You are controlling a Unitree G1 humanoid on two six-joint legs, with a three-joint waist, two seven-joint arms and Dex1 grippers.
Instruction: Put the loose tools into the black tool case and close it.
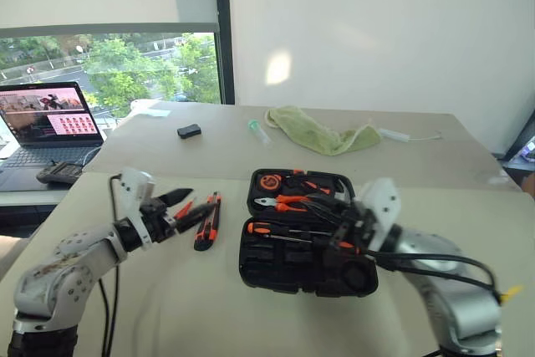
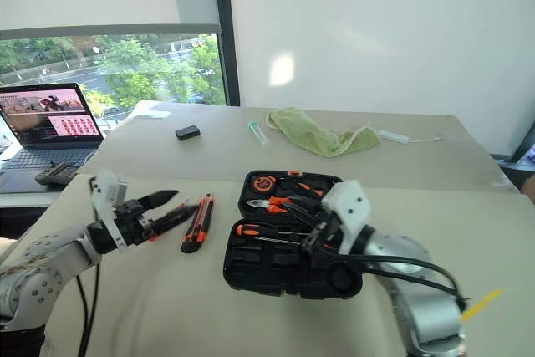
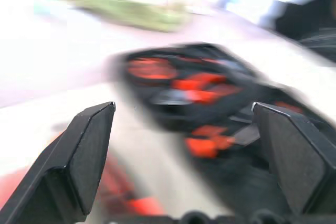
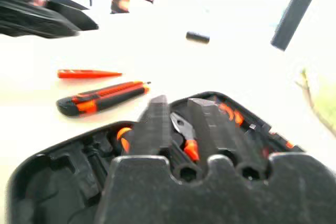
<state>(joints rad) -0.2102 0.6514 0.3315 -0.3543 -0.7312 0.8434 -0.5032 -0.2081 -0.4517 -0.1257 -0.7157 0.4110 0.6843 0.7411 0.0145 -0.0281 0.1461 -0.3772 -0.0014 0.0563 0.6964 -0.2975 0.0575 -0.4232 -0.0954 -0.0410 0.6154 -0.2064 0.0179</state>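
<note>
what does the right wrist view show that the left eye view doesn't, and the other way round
Right wrist view alone: a close look into the tool case past the right gripper, whose fingers stand slightly apart over the pliers, and the whole small red screwdriver lying beside the utility knife.

Left eye view alone: the whole green cloth, the whole laptop, and the left gripper open near the knife.

Both: the open case, the pliers inside, the knife and red screwdriver still on the table, and the small black box further back.
</note>
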